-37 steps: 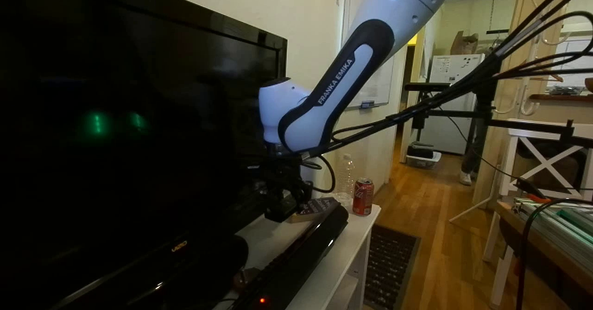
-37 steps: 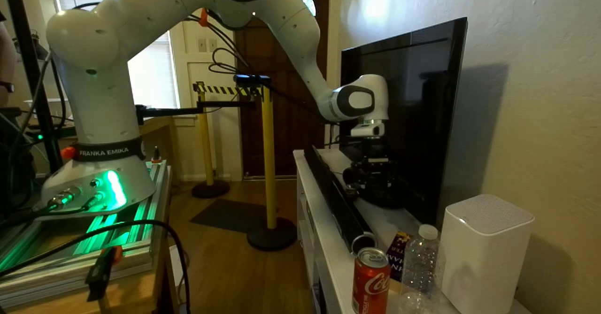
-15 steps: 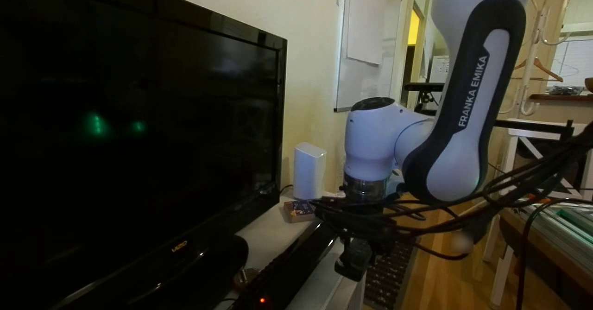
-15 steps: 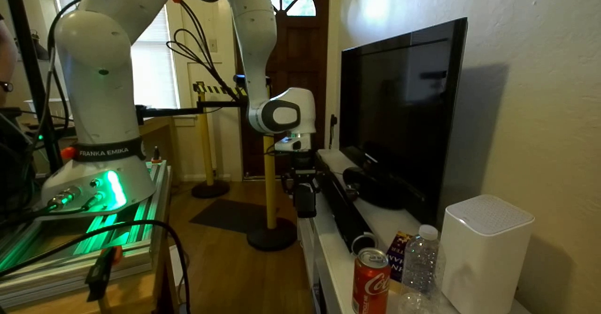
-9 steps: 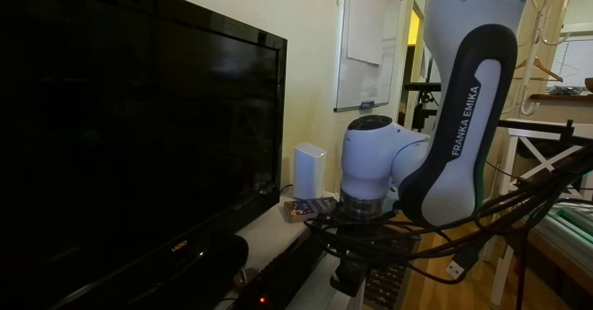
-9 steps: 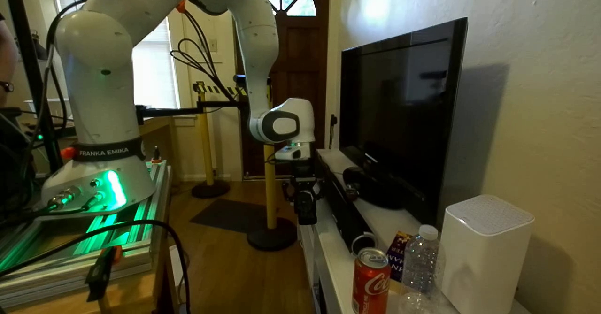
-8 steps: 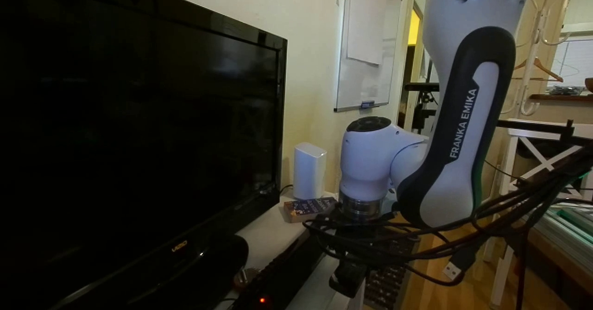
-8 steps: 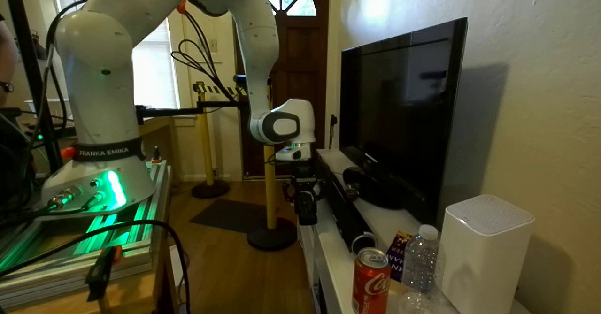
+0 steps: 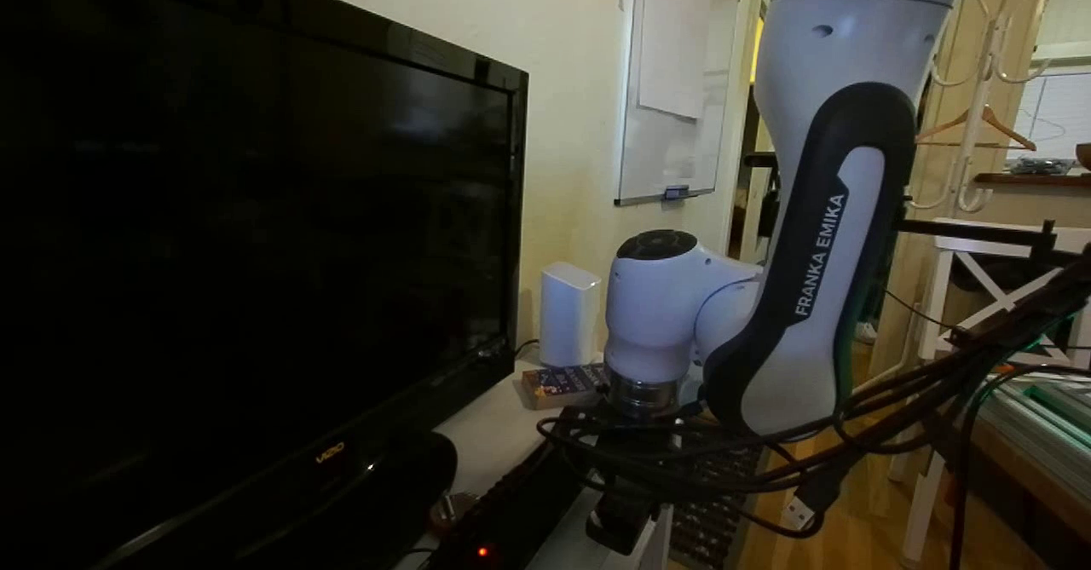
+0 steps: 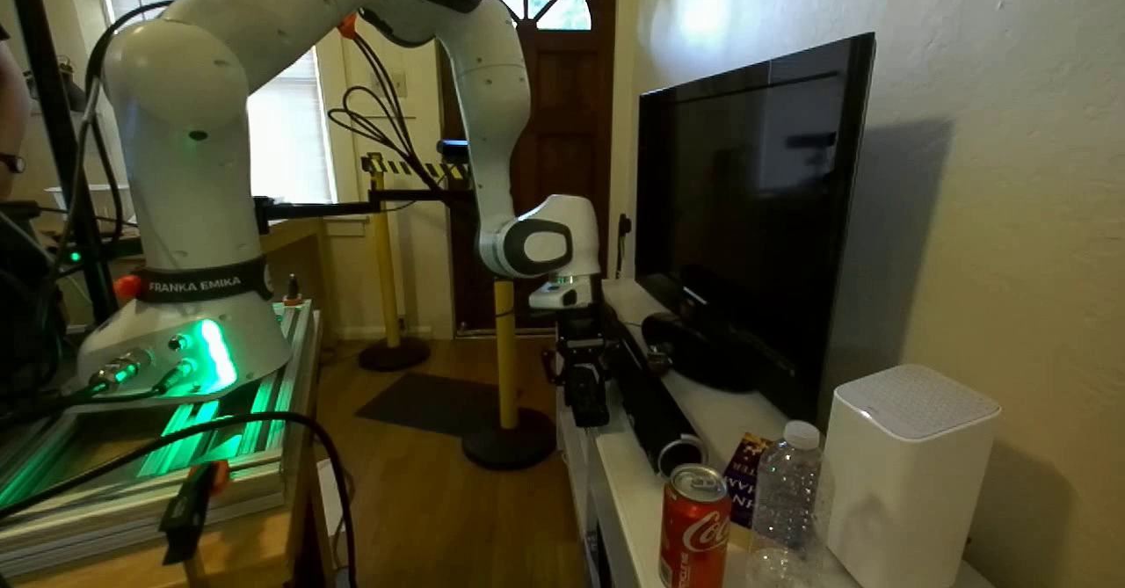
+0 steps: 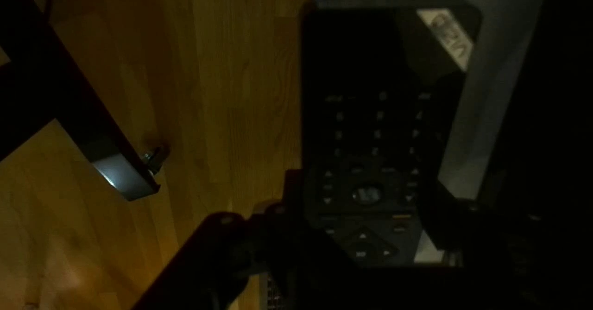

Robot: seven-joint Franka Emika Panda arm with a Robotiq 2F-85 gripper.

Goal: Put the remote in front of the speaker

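Note:
The remote [image 11: 380, 69] is slim and black with rows of buttons. My gripper [image 11: 363, 208] is shut on its sides in the wrist view, one finger on each long edge. In both exterior views the gripper [image 10: 582, 364] points down, with the remote [image 10: 589, 403] below it; the remote [image 9: 618, 526] sits at the front edge of the white stand. I cannot tell whether it touches the stand. The speaker [image 10: 655, 412], a long black bar, lies along the stand beside the gripper, on the TV side. It also shows in an exterior view [image 9: 520, 502], partly behind cables.
The TV [image 10: 747, 201] stands behind the speaker. A red can [image 10: 694, 526], a clear bottle [image 10: 787, 482], a book [image 10: 747, 474] and a white upright speaker-like box [image 10: 910, 474] stand at one end of the white stand [image 10: 628, 482]. Loose cables [image 9: 767, 468] hang round the wrist.
From the TV side of the speaker, the arm has crossed to its front side. Over the last half second the gripper, holding the remote, has sunk slightly and moved a little towards the speaker.

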